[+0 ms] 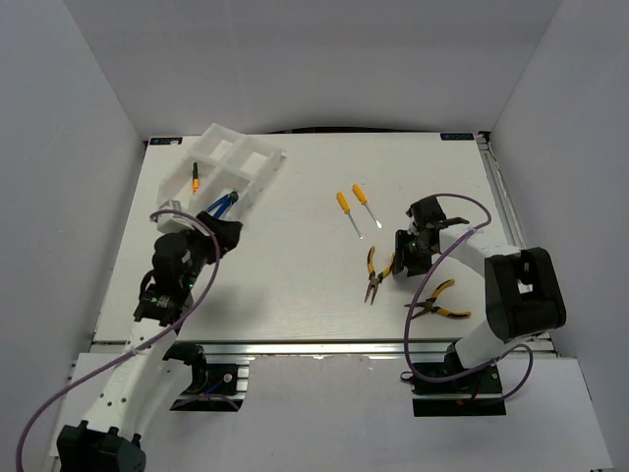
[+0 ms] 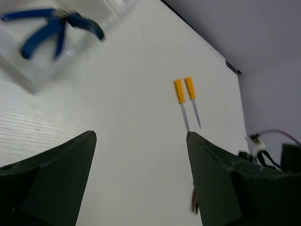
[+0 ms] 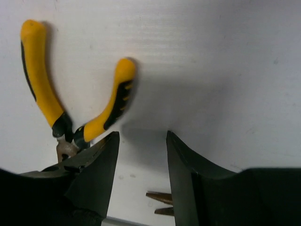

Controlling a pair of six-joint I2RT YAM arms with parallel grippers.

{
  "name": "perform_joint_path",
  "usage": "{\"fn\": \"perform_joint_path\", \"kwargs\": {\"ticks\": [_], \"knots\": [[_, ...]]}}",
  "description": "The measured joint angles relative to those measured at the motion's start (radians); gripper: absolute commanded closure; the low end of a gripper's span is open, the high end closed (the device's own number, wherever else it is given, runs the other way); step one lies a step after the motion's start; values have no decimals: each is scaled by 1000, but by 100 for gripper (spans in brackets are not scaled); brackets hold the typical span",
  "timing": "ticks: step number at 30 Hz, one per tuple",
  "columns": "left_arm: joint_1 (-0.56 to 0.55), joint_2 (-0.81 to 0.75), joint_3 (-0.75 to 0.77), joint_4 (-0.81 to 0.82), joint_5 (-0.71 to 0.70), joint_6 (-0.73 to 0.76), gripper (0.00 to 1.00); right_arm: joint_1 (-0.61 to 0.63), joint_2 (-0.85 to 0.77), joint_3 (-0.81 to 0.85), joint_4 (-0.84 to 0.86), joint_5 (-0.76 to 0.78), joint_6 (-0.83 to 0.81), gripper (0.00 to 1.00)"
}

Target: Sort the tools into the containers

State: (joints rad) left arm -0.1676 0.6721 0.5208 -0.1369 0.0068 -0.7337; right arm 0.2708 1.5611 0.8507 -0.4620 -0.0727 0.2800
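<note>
The white divided tray [image 1: 257, 155] stands at the back left and holds blue pliers [image 1: 224, 202] and a small orange-black screwdriver [image 1: 196, 177]. My left gripper [image 1: 222, 238] is open and empty just in front of the tray; the blue pliers [image 2: 56, 33] show in its wrist view. Two orange-yellow screwdrivers [image 1: 352, 205] lie side by side mid-table, also seen in the left wrist view [image 2: 185, 90]. Orange-black pliers [image 1: 376, 271] and yellow-black pliers [image 1: 438, 304] lie at the front right. My right gripper [image 1: 407, 259] is open and empty, low between them, next to the yellow-black pliers [image 3: 70, 103].
White walls enclose the table on three sides. Metal rails run along the right and front edges. A purple cable loops over the right arm [image 1: 516, 285]. Brown plier tips [image 3: 160, 201] show at the bottom of the right wrist view.
</note>
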Motion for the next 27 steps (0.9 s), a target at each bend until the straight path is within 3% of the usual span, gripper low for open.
{"fn": "perform_joint_path", "kwargs": {"ticks": [6,9,15,21,27], "knots": [[-370,177,-2,88,-162,-64,12,0,44,42,-13,15,25,55],[-477,298,8,126,-212,-77,12,0,51,51,-12,13,27,57],[-541,411,43,187,-261,-89,12,0,6,40,22,-3,-6,53],[-547,461,60,252,-261,-110,12,0,-123,28,59,-26,-56,41],[-570,517,64,283,-252,-123,12,0,-112,20,75,-68,-80,33]]}}
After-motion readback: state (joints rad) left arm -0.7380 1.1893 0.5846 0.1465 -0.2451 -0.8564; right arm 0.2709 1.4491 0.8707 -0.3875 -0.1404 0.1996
